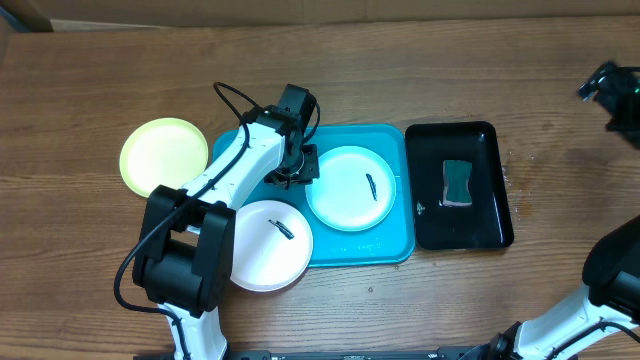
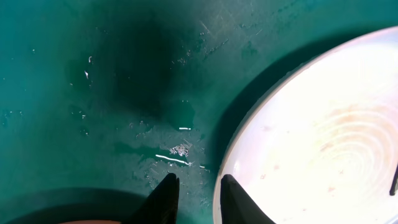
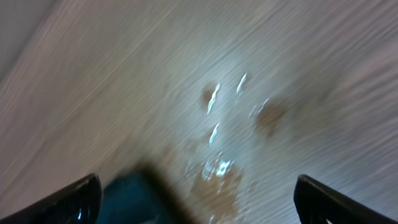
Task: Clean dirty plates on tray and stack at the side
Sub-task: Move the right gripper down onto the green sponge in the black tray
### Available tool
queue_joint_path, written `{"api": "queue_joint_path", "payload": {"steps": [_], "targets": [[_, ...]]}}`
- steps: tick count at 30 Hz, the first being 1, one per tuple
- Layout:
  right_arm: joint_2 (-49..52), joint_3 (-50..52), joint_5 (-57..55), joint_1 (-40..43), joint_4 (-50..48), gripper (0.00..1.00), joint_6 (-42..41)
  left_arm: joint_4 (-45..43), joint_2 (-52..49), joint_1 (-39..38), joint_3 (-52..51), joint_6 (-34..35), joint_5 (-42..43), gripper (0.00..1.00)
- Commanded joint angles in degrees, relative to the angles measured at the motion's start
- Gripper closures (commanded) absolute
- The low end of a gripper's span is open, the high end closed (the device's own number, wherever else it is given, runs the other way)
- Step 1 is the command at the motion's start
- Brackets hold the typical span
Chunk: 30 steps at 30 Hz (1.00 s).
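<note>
No readable writing. Brown wood-grain table (image 1: 90,70). Pale blue round plate (image 1: 350,187) lies on large turquoise rectangular plastic tray (image 1: 375,245). White round plate (image 1: 262,250) overlaps tray's 7 o'clock corner. Yellow-green round plate (image 1: 163,155) sits on table at tray's 9 o'clock. Left gripper (image 2: 198,186) is narrowly parted, holding nothing, at blue plate's 9 o'clock rim. Right gripper (image 3: 198,186) is spread wide, holding nothing, over bare table.

The worktop (image 1: 560,90) is brown wood with a clear grain. It looks mostly matt, though the right wrist view shows a few bright glints. The tray (image 2: 93,93) is turquoise plastic, glossy but scuffed with fine scratches and specks. The pale plate (image 1: 340,200) on it is smooth and shiny, with faint rings on its face. The white plate (image 1: 262,250) and the yellow-green plate (image 1: 163,155) look equally smooth. The black tray (image 1: 495,190) is glossy plastic, and the sponge (image 1: 458,183) in it looks soft and matt. The left hand (image 2: 199,177) has smooth black fingers (image 2: 165,199).
</note>
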<state>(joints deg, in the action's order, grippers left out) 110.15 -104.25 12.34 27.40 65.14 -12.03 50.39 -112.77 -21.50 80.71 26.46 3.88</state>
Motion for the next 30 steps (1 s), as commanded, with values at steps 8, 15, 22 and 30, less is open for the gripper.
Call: {"api": "queue_joint_path", "payload": {"steps": [8, 15, 22, 30], "targets": [[-2.7, -0.4, 5.1, -8.6, 18.1, 0.22, 9.3, -1.4, 1.5, 0.1, -0.3, -1.4, 1.7, 0.76], [-2.7, 3.4, -10.0, -21.9, 24.5, 0.3, 5.6, -1.8, 1.5, 0.0, -0.3, -1.4, 3.7, 0.74], [-2.7, 13.0, -13.4, -30.4, 14.8, 0.38, 5.6, -1.8, 1.5, -1.4, -0.3, -1.4, 3.6, 0.68], [-2.7, 24.9, -13.9, -34.6, -1.1, 0.39, 6.1, -2.0, 1.5, -2.2, -0.3, -1.4, 3.1, 0.68]]}}
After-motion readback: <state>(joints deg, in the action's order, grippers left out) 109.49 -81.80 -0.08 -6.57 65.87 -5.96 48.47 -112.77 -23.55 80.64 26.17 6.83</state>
